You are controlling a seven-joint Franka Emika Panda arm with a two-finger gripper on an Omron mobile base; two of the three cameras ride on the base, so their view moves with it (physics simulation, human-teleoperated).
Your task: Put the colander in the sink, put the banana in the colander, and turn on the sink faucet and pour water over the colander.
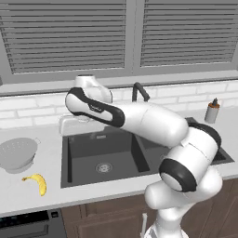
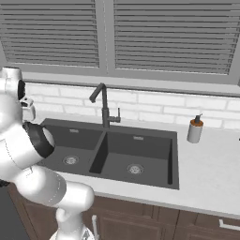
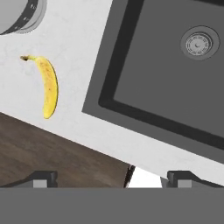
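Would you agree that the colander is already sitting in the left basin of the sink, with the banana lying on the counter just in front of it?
Not quite: the colander is not in the sink yet. The left base view shows it standing on the counter to the left of the sink, whose left basin holds only its drain. The banana does lie on the counter just in front of the colander.

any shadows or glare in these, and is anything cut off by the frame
Left base view: flat, even light, no glare, a faint shadow under the colander; the arm hides part of the sink. Right base view: sharp, soft shading inside both basins. Hand view: banana crisp with almost no shadow; the colander is cropped at the top-left corner.
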